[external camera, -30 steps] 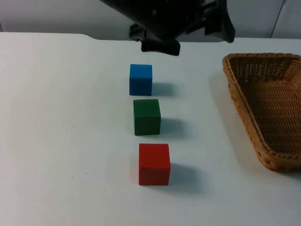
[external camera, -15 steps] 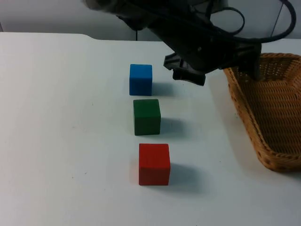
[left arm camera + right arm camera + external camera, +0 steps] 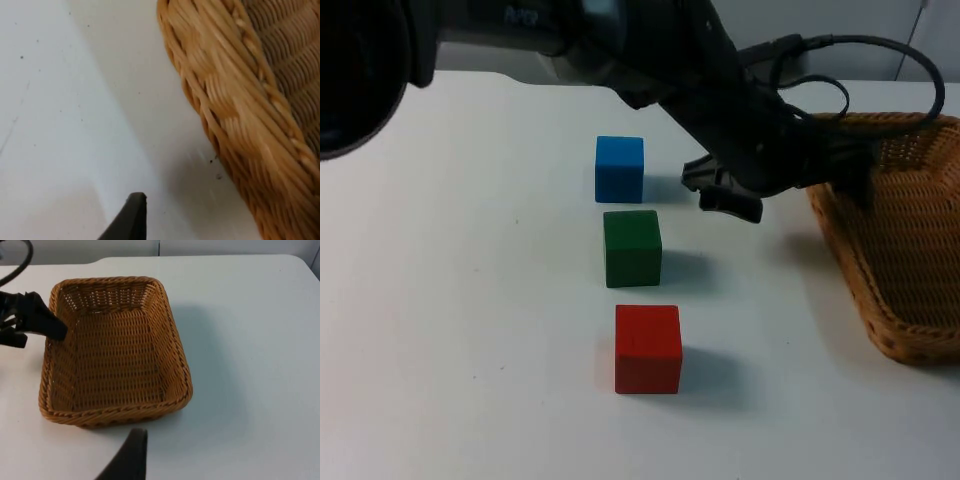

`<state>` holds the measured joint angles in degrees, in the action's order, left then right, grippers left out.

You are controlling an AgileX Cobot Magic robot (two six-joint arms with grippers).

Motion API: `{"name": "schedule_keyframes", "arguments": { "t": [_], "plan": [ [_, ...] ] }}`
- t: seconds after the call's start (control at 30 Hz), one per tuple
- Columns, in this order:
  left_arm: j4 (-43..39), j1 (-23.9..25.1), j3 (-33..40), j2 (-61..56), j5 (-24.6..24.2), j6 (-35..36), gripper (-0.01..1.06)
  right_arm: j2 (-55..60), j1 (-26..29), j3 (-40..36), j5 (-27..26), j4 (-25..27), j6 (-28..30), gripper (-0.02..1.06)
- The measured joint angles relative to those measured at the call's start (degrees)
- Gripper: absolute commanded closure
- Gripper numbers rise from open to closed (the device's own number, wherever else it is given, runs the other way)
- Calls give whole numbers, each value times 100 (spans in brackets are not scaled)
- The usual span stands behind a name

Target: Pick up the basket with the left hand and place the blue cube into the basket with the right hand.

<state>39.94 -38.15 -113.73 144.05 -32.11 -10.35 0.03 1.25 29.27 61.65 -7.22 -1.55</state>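
White table (image 3: 470, 300): basket (image 3: 900, 250) rim between left gripper's (image 3: 790, 185) spread fingers (image 3: 730, 200).

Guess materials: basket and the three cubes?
Basket: woven wicker or rattan, tan, slightly glossy; strands show clearly. Blue cube, green cube, red cube: matte, uniformly coloured, crisp edges; painted wood or foam, can't tell which.

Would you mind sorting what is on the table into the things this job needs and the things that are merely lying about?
Needed for the job:
- wicker basket, empty, on the table
- blue cube, far end of the cube row
- left gripper, at the basket's rim

Lying about:
- green cube, middle of the row
- red cube, nearest
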Motion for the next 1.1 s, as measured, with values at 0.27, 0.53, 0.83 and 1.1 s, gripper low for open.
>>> {"name": "schedule_keyframes", "arguments": {
  "t": [0.27, 0.53, 0.83, 1.1],
  "plan": [
    [-11, -242, -107, 249, 4, 9, 1, 0, 0, 0, 0, 0, 0, 0],
    [-11, -253, -143, 294, 122, 118, 1, 0, 0, 0, 0, 0, 0, 0],
    [-11, -284, -143, 329, 124, 156, 40, 0, 0, 0, 0, 0, 0, 0],
    [164, -383, -163, 332, 295, 324, 92, 0, 0, 0, 0, 0, 0, 0]
  ]
}}
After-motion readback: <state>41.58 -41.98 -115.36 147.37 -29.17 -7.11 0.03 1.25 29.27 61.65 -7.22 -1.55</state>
